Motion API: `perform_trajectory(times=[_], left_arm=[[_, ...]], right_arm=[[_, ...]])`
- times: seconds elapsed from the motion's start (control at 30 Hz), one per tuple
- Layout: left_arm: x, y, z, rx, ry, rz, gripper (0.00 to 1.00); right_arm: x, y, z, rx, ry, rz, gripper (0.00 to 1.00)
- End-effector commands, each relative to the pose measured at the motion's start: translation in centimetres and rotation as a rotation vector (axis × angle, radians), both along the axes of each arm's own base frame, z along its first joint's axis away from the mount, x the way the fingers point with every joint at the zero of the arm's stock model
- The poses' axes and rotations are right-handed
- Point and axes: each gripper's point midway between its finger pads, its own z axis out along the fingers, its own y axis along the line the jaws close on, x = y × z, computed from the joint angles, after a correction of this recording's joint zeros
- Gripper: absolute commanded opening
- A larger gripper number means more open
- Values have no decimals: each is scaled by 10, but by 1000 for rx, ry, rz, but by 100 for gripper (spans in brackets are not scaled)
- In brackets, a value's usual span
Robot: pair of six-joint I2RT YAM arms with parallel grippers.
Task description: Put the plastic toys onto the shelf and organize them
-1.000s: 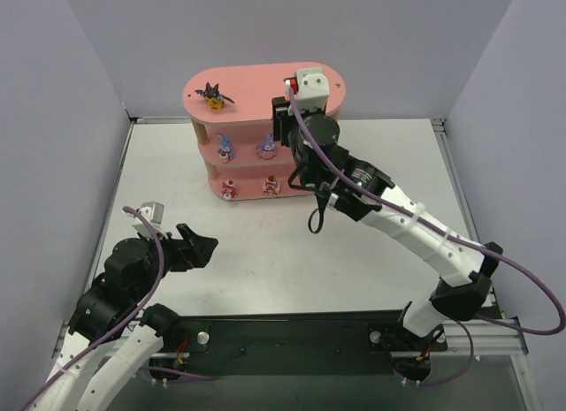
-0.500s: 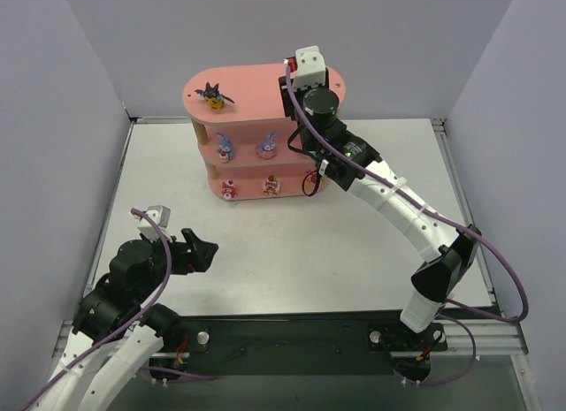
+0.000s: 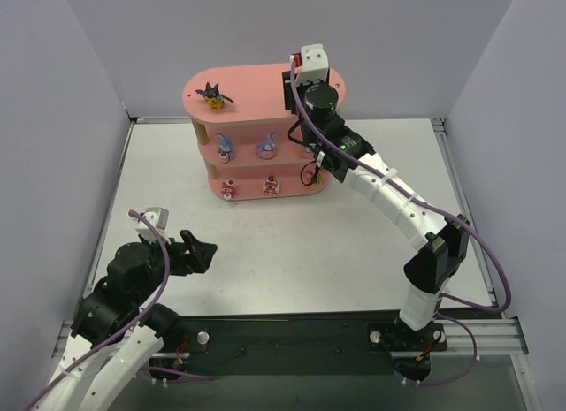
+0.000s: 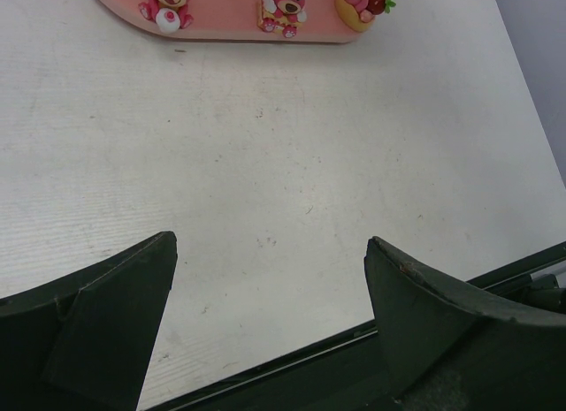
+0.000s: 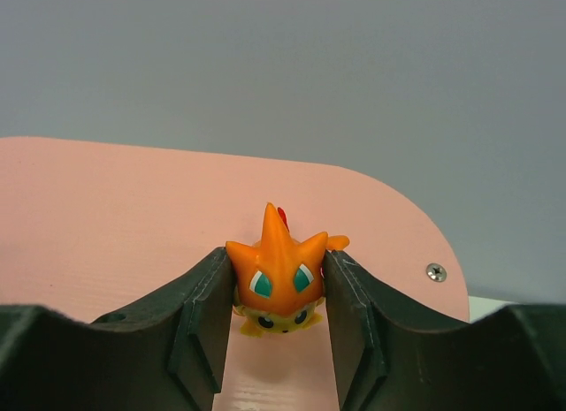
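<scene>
The pink shelf [image 3: 252, 86] stands at the back of the table. Its top board [image 5: 115, 208] carries a black bat-like toy [image 3: 213, 95]. Two purple-blue bunnies [image 3: 225, 145] [image 3: 267, 146] stand on the middle board. Three red-and-white toys [image 4: 166, 3] [image 4: 285, 4] [image 4: 361, 3] sit on the bottom board. My right gripper [image 5: 279, 292] is shut on the orange toy [image 5: 281, 274], low over the right end of the top board; whether it touches the board I cannot tell. My left gripper [image 4: 270, 252] hangs open over bare table near the front left, holding nothing.
Grey walls enclose the white table [image 3: 292, 243] on three sides. A black rail [image 3: 292, 336] with both arm bases runs along the near edge. The right arm [image 3: 389, 199] stretches diagonally over the table's right half. A screw [image 5: 434, 271] marks the top board's right end.
The right gripper has carried the orange toy farther back and slightly right over the shelf's top board, the arm stretching out. The left arm has barely shifted.
</scene>
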Motion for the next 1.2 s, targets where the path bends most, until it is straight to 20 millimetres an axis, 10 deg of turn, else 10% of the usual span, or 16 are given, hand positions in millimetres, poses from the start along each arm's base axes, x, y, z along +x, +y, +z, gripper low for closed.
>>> perform_trajectory(times=[0.0, 0.57, 1.17], left_arm=[[4, 2, 11, -8, -51, 11, 97], [3, 3, 13, -13, -61, 17, 97], [3, 3, 12, -12, -58, 19, 97]], right_arm=[[3, -4, 24, 97, -60, 7, 0], [21, -23, -5, 80, 50, -35, 9], [23, -18, -13, 32, 86, -12, 41]])
